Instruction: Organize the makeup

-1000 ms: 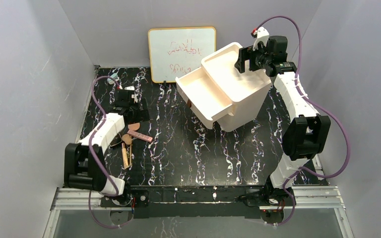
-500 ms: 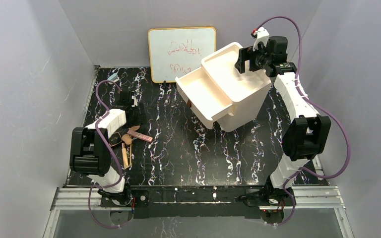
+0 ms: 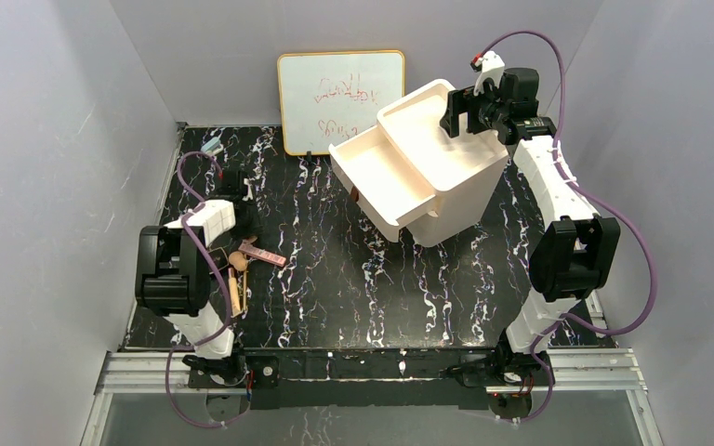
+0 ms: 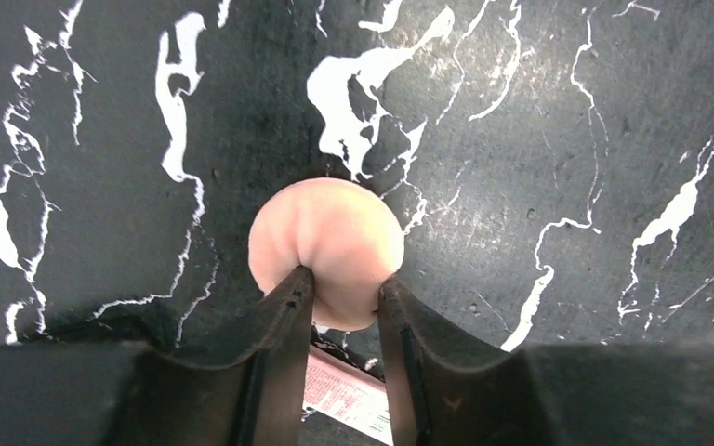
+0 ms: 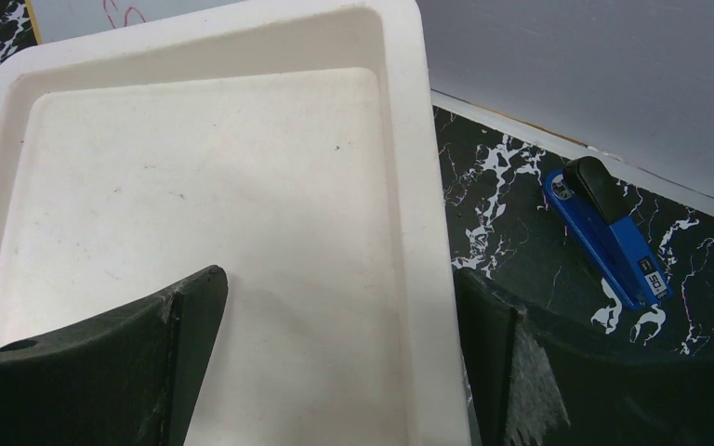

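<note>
Left gripper (image 4: 344,281) pinches round peach puff (image 4: 321,228) between its fingertips; puff dents: soft, light, best taken mid-body.

Peach puff (image 4: 325,232), black tabletop (image 4: 567,139) veined white (marble-like), cream tray (image 5: 242,167), blue stapler (image 5: 614,243) with a black top.

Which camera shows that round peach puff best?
The left wrist view: the puff sits mid-frame, pinched by the left end effector. From above, the left arm hides it; the right wrist view misses it.

White arms (image 3: 544,172), black joints (image 3: 572,255), purple cables (image 3: 652,269).
</note>
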Motion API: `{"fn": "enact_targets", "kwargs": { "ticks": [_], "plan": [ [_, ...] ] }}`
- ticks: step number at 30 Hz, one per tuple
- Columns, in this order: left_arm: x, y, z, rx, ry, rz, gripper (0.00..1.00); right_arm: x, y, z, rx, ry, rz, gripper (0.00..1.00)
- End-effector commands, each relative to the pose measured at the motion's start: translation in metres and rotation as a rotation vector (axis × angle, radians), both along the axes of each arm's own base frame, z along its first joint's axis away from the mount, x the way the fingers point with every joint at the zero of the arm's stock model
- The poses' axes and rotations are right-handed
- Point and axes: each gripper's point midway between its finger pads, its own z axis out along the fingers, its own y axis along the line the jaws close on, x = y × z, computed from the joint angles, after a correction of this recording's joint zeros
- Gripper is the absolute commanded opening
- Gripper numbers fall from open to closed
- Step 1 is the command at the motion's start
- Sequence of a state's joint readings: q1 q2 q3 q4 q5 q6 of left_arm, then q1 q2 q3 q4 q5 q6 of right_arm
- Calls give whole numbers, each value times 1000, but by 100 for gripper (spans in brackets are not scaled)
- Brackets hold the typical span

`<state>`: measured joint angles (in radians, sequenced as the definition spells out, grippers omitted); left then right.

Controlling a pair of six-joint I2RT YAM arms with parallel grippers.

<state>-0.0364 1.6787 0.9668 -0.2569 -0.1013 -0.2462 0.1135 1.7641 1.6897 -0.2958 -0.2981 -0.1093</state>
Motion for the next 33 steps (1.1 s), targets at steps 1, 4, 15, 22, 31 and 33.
{"fn": "enact_targets", "kwargs": {
  "ticks": [1,4,15,22,31,33],
  "plan": [
    [2,9,-3,16,25,21,21,-9,5,-15,2,53,13,99],
    [8,9,7,17,5,25,0,-7,4,-16,2,55,12,99],
    [65,-16,143,-100,-307,-21,0,-6,8,-21,-4,64,16,99],
    [84,-72,245,-165,-511,-216,0,-5,12,-23,-4,70,23,99],
    [81,-191,307,-231,-636,-514,0,-7,11,-19,-11,63,19,98],
    [78,-214,306,-243,-632,-568,0,-8,11,-18,-11,62,18,99]
  ]
}}
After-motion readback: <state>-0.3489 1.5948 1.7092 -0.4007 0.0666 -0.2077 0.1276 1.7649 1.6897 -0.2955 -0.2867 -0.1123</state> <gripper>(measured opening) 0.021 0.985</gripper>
